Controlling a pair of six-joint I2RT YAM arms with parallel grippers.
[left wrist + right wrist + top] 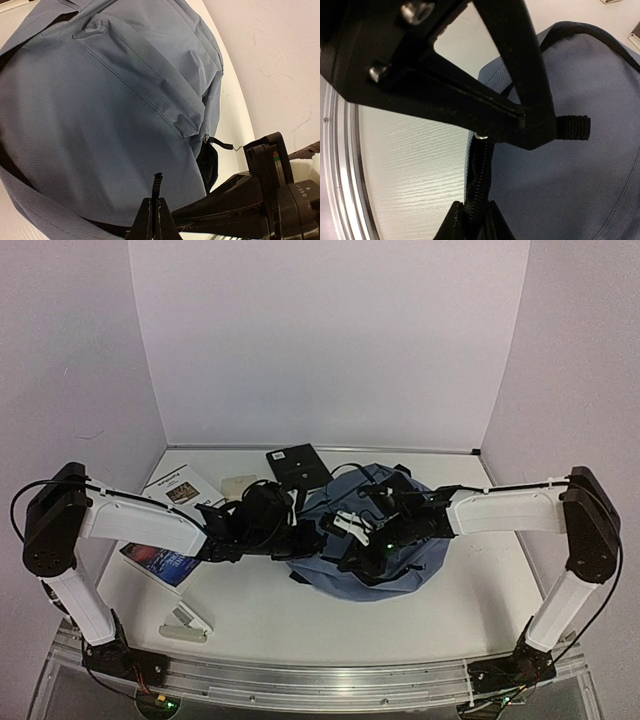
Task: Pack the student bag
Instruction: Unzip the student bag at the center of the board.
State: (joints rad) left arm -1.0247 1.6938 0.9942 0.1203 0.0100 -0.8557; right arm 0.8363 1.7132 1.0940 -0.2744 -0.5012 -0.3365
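The student bag lies on the counter between both arms. The left jaws are pressed together, pinching a black pull tab at the bag's left edge. The right jaws are clamped on the zipper track just beside that tab. The track runs straight from the right jaws toward the left jaws, so the next pull should probably follow that line.
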